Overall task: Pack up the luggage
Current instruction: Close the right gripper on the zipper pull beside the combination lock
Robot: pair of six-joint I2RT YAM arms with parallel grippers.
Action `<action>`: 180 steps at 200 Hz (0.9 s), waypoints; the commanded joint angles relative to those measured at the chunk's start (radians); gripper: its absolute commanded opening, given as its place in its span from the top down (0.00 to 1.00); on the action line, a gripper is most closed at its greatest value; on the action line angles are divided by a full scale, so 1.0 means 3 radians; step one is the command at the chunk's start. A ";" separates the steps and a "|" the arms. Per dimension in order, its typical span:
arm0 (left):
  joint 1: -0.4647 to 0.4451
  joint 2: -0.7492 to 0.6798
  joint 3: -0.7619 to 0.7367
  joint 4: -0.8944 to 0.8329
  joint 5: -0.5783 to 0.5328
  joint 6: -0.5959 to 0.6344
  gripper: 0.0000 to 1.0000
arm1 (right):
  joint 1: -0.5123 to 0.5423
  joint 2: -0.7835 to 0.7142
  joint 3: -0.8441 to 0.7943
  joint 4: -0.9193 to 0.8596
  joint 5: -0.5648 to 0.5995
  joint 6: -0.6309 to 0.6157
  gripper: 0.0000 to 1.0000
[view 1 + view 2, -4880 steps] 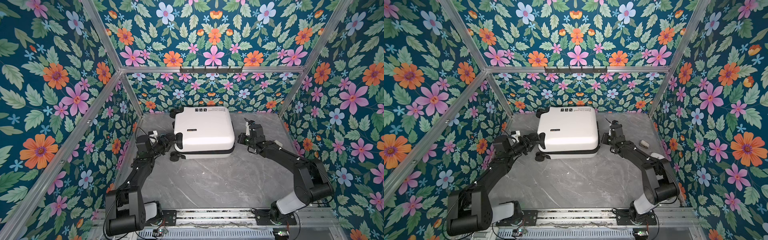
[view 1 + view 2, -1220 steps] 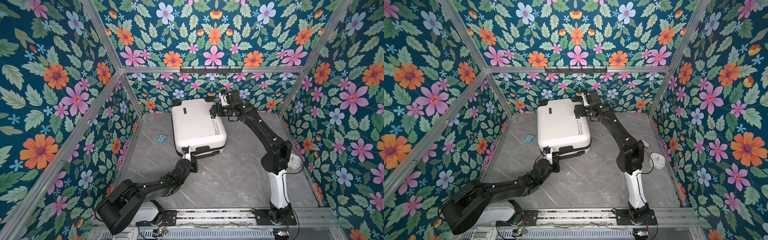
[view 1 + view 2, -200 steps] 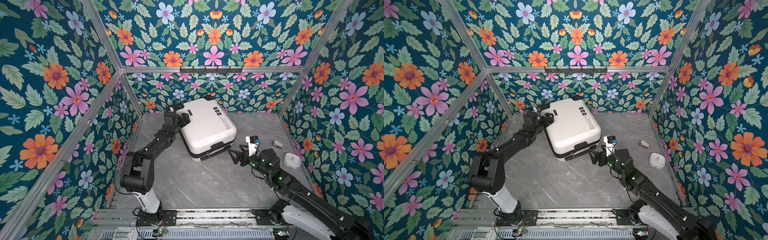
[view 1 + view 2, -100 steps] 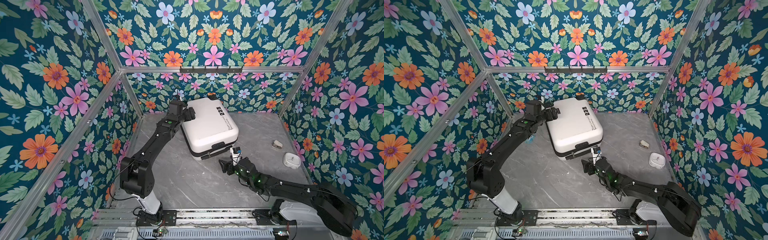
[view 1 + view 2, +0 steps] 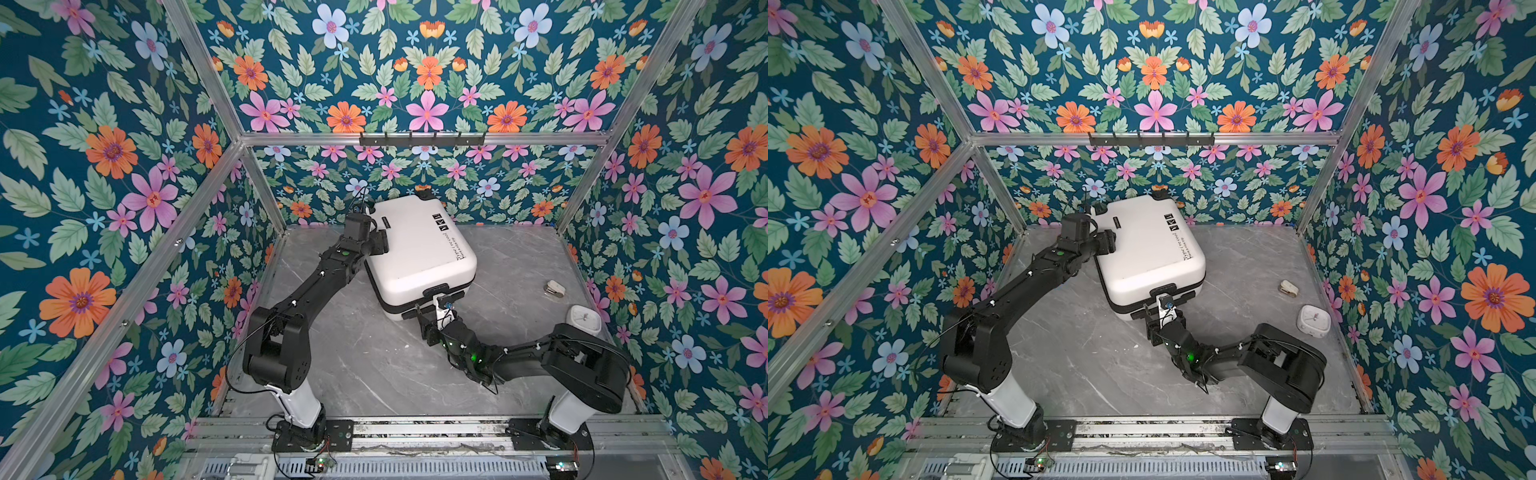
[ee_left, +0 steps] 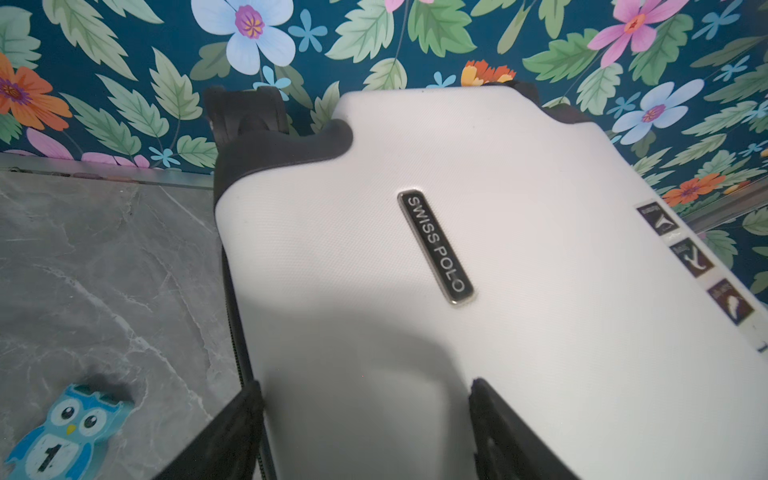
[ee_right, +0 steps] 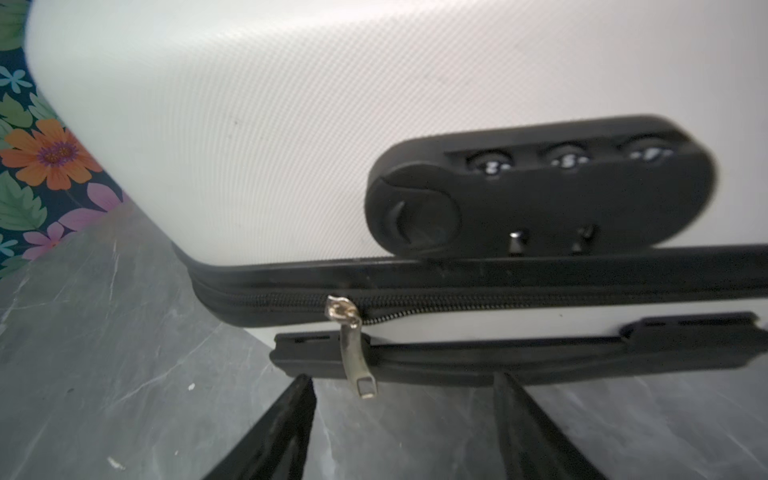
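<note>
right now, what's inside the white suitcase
Nothing inside shows. The luggage lies on the table with its halves together, white shell up; its zipper pull hangs near the combination lock. The shell covers any contents, so whether anything is packed cannot be told.

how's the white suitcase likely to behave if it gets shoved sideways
The suitcase lies flat on its broad side, so it probably slides or pivots on the table rather than tipping. It looks hard and stiff. Its wheels point sideways, so rolling is unlikely.
</note>
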 commanded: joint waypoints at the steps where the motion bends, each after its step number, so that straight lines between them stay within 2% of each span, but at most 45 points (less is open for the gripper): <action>1: -0.0005 0.0027 -0.0086 -0.0624 0.0080 0.0098 0.24 | 0.0004 0.0107 0.0076 0.0223 0.0071 -0.0108 0.36; 59: -0.0004 -0.0020 -0.0119 -0.0597 0.0131 0.0048 0.24 | -0.0001 0.0288 0.0236 0.0224 0.0074 -0.0148 0.45; 100: -0.0005 -0.0034 -0.0139 -0.0608 0.0126 0.0054 0.24 | -0.0077 0.0459 0.0352 0.0290 0.0024 -0.0115 0.56; 146: 0.0000 -0.0037 -0.0166 -0.0608 0.0126 0.0057 0.25 | -0.0255 0.0425 0.0377 0.0286 -0.0238 -0.0029 0.82; 159: 0.0000 -0.0037 -0.0175 -0.0606 0.0133 0.0058 0.25 | -0.0286 0.0389 0.0390 0.0229 -0.0306 -0.0047 1.00; 180: 0.0000 -0.0023 -0.0187 -0.0588 0.0136 0.0061 0.26 | -0.0299 0.0353 0.0396 0.0141 -0.0357 -0.0055 1.00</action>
